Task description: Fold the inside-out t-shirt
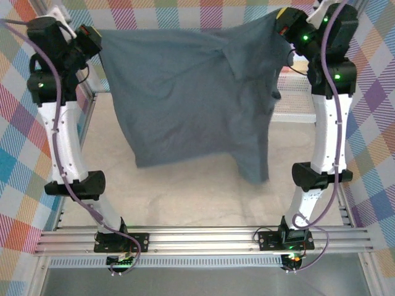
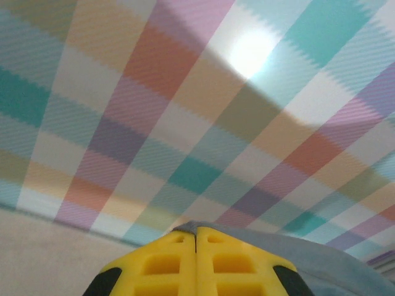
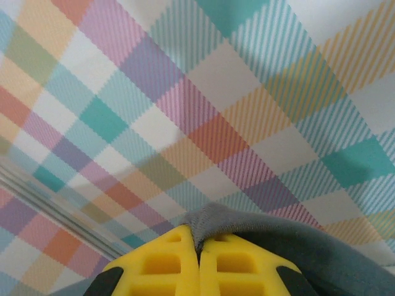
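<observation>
A plaid cloth (image 1: 24, 142) rises beyond and to the outer side of both grippers, and the pale table (image 1: 185, 197) lies below them. The dark slate-grey inside-out t-shirt (image 1: 185, 98) hangs spread between the two grippers, drooping lowest beneath the right one. The left gripper (image 1: 97, 42) has its yellow fingers (image 2: 166, 262) pressed together on one upper corner of the shirt. The right gripper (image 1: 279, 21) pinches the opposite corner, with grey cloth bunched just above its fingertips (image 3: 231, 265).
</observation>
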Controlling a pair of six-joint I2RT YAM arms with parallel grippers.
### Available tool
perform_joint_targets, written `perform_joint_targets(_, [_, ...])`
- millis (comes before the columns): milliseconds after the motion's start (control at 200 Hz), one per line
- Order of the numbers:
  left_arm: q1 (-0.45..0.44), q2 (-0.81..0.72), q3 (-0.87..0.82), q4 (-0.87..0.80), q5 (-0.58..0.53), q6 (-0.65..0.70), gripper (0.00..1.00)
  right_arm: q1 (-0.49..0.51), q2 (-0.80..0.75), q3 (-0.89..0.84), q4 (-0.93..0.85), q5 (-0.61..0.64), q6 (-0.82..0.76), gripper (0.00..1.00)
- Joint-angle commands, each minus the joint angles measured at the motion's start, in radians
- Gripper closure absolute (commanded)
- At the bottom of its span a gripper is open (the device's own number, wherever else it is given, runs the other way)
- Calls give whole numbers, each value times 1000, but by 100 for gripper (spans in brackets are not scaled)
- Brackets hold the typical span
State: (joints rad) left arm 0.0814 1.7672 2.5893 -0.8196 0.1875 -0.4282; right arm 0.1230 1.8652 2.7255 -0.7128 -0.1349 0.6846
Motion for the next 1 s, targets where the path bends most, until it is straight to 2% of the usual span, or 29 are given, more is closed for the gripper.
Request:
perform_joint_targets(0, [24,-147,59,55,13,28,100,-5,-156,-39,119,-32,39,100])
perform_joint_targets(105, [26,-191,-24,43,30,42,100,-5,-181,-76,62,-84,50,100])
perform_joint_targets(185, [24,-256,-214,67,101,48,100,-5,-211,-189,-5,-180,46,100])
perform_joint_targets(285, [24,-390,-577,143,152,63,100,-5,-287,-525,-4,-346,6,100])
perform_joint_targets(370, [24,-512,-865,180,105,84,100,-6,-343,-860,55,-486,-9,100])
perform_joint_targets(425, [24,-584,-1042,206,63,74,100,-2,-381,-1075,106,-516,-16,100])
perform_joint_targets(550, [23,-702,-1460,280,32,-48,100,0,-428,-1473,173,-452,-44,100])
perform_joint_targets(680, [12,-765,-1760,334,68,-158,100,0,-396,-1610,134,-390,-57,99])
perform_joint_targets(850, [11,-805,-1840,264,-12,-165,100,-1,-385,-1605,41,-276,7,99])
perform_joint_targets(1000, [10,-851,-1813,173,-126,-159,100,0,-485,-1605,-107,-29,146,100])
